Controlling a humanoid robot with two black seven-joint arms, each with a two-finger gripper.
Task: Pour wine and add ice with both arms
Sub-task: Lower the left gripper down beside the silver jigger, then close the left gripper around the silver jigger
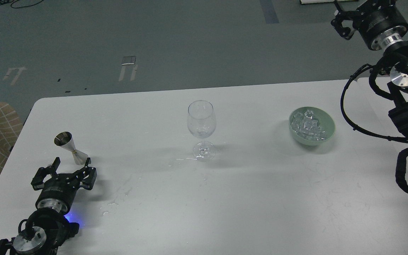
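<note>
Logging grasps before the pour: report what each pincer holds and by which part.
Nothing is held. The left pincer is open just short of the metal jigger, not gripping it. The right pincer is raised beyond the table's far edge, with nothing in it.

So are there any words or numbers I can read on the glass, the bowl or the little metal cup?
None can be read.
Wine glass: plain clear glass, no text.
Green bowl of ice: no label.
Metal measuring cup: no marks visible.
Left end effector and right end effector: a faint light mark on the right one's black housing, too small to read.
Floor: pale painted marks, not legible words.
</note>
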